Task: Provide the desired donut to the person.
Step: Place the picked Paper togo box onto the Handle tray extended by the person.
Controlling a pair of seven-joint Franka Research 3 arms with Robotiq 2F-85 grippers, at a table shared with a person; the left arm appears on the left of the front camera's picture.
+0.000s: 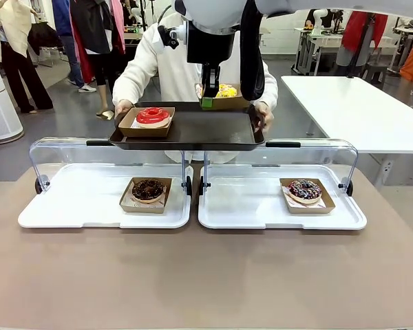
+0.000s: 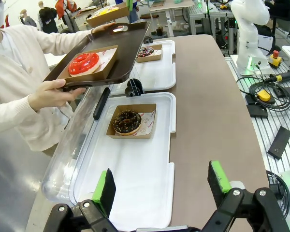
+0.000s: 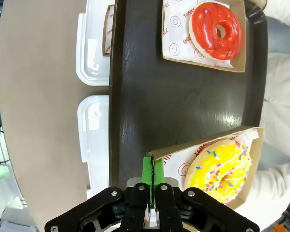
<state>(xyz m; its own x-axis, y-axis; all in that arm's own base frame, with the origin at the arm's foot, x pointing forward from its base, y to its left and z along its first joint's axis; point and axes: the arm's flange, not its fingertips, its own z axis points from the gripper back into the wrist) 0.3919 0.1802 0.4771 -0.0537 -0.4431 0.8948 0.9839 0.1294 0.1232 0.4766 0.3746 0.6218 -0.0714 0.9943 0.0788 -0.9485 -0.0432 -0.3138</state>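
Donut choice sits above a brown table point(image 1: 206, 275) in a busy workshop with a white table point(image 1: 358, 110) behind. You see two white display trays point(image 1: 89, 206) on it, one with a chocolate donut point(image 1: 148, 190), the other with a sprinkled dark donut point(image 1: 304, 190). The person point(image 1: 158, 69) holds a dark serving tray point(image 1: 193, 130) over them, carrying a red donut point(image 1: 152, 117). Your right gripper point(image 3: 153, 169) is clamped on the edge of the yellow donut's cardboard box point(image 3: 203, 154), the yellow donut point(image 3: 222, 169) lying just beside its fingers. Your left gripper point(image 2: 162, 186) hangs spread wide, holding nothing.
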